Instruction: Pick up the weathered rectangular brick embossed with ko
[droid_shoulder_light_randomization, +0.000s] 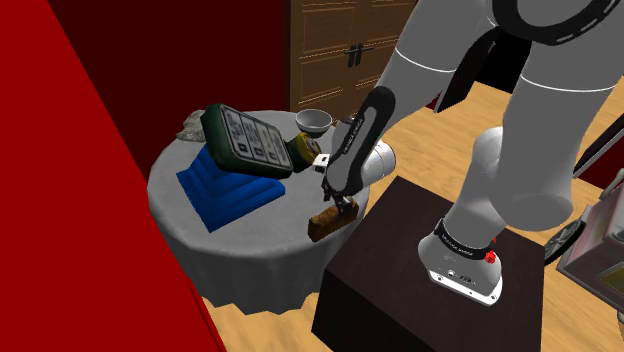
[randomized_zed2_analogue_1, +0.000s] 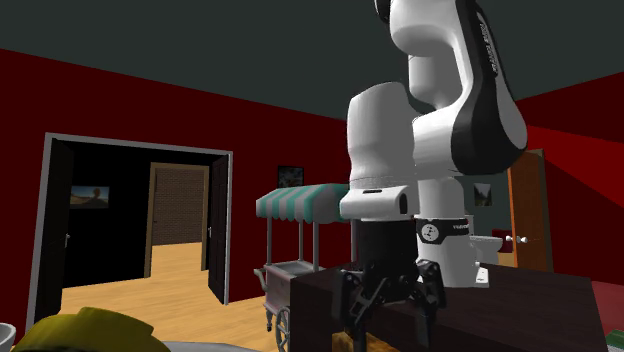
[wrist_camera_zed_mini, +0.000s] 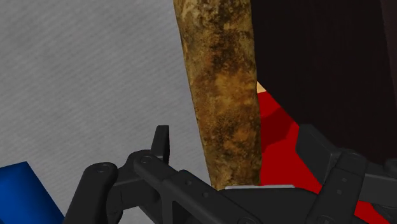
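Brick mottled brown, at edge of grey table, between spread fingers, untouched by either

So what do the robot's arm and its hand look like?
It's a chunky white arm of rounded segments with dark bands at joints, small lettering and a red dot near its base. Its gripper is all black with two fingers.

A long, weathered brick, mottled brown, is laid flat. It is set at the grey round table's edge.
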